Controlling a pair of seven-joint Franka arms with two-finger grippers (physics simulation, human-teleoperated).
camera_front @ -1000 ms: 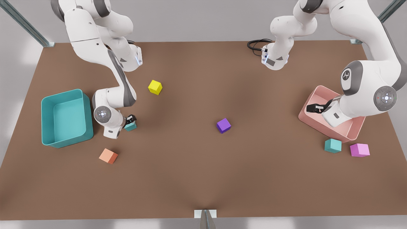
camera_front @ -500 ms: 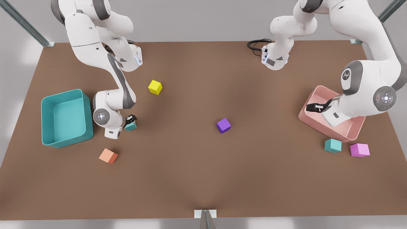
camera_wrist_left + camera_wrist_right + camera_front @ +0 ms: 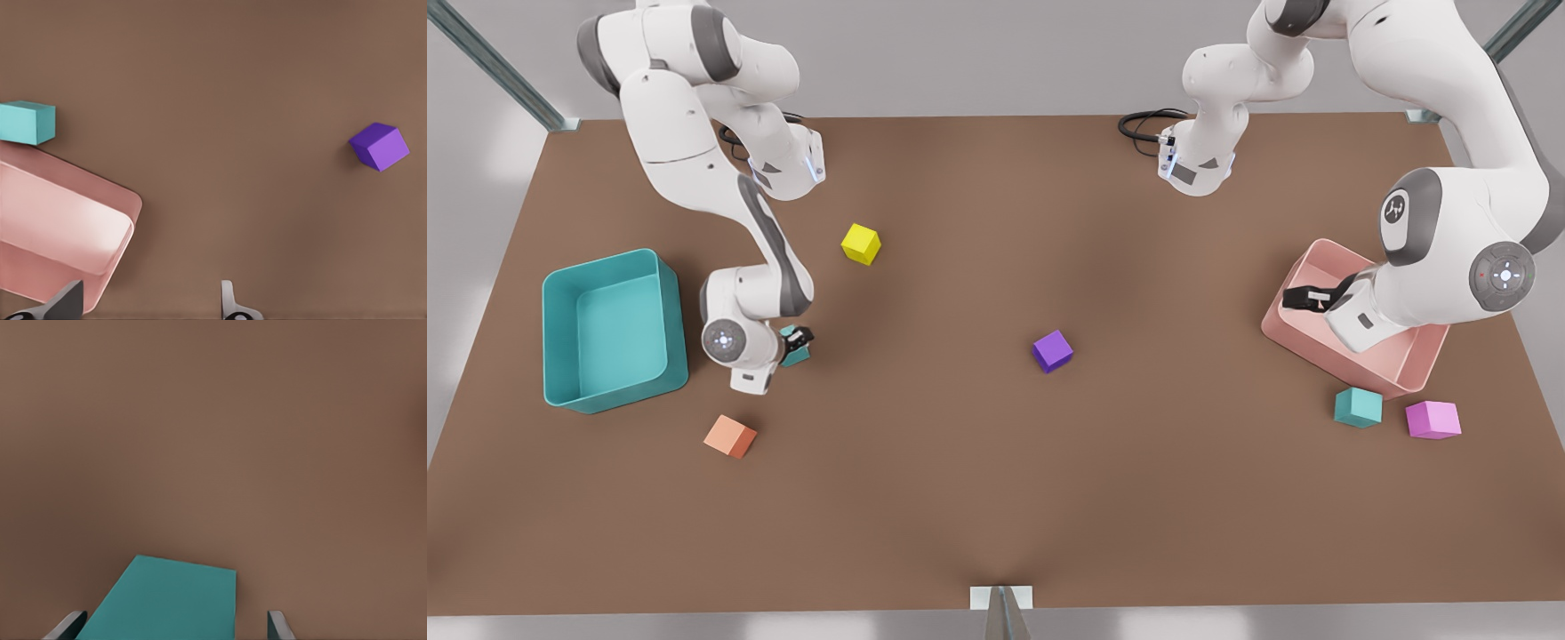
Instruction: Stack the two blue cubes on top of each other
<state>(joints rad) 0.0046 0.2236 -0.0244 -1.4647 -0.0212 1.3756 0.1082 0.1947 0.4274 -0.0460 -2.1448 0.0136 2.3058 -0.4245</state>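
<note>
Front view: the right gripper (image 3: 795, 339) is down at one blue cube (image 3: 793, 353), at 3 o'clock from the teal bin (image 3: 609, 327) on the table (image 3: 996, 498). The left gripper (image 3: 1303, 300) hangs over the pink bin (image 3: 1352, 322); the second blue cube (image 3: 1358, 407) sits at 6 o'clock from that bin, beside the pink cube (image 3: 1432, 420).

Left wrist view: fingers (image 3: 227, 300) spread, nothing between them; the purple cube (image 3: 379, 146) lies well apart.

Right wrist view: fingers (image 3: 277, 625) apart either side of the cube (contact cannot be told).
</note>
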